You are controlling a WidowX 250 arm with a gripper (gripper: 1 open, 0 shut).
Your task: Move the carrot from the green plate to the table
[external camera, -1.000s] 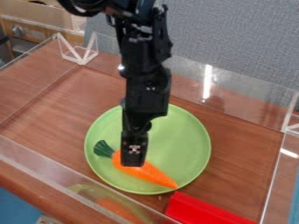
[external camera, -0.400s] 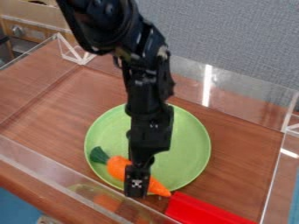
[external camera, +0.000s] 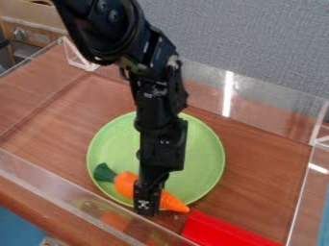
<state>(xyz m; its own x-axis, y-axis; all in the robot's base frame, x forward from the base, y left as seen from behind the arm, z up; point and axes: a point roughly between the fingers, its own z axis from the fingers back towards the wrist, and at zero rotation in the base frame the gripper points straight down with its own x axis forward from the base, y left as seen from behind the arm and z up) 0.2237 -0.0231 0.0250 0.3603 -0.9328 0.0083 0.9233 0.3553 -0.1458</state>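
On the green plate (external camera: 203,159), carrot (external camera: 125,184) noted; hand (external camera: 146,203) over its middle (grip and opening not determinable). Lifting and transfer to the worktop (external camera: 58,106) remain outstanding.

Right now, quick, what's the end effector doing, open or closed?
End effector: down at the carrot on the green plate; open or closed, can't be told.

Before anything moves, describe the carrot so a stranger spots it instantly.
On the wood-grain table sits a round green plate. The carrot lies at its near edge, under the gripper: orange, leafy-topped, unlike the plain red block.
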